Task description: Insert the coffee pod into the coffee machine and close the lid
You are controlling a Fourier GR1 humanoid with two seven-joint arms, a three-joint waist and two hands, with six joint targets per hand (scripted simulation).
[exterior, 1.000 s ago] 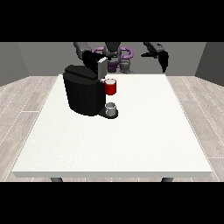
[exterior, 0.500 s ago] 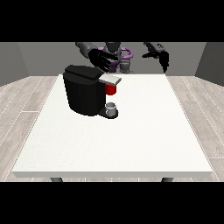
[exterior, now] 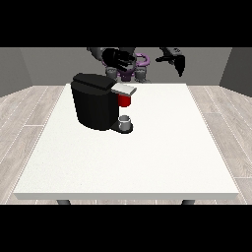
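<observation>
Two black robot hands were seen raised above the far edge of a large white table (exterior: 147,162), with the robot small at the top of the view. The robot hand at the view's left (exterior: 118,59) was held in the air above and just behind the coffee machine (exterior: 96,101), apart from it; its fingers were seen spread and uncurled, with nothing held in them. The robot hand at the view's right (exterior: 176,60) was held well apart from the machine, over the table's far right part; its fingers were seen pointing downward, straight rather than curled, and nothing was held.

The coffee machine, a black block, was placed on the left half of the table, toward the far side. Its lid (exterior: 123,89), a flat grey piece, was seen lying level over the front of the machine. A red thing at the machine (exterior: 125,100) was visible just under the lid. Below that, a small grey cup (exterior: 125,121) was set on the machine's base plate.

The coffee pod could not be made out anywhere in the view.
</observation>
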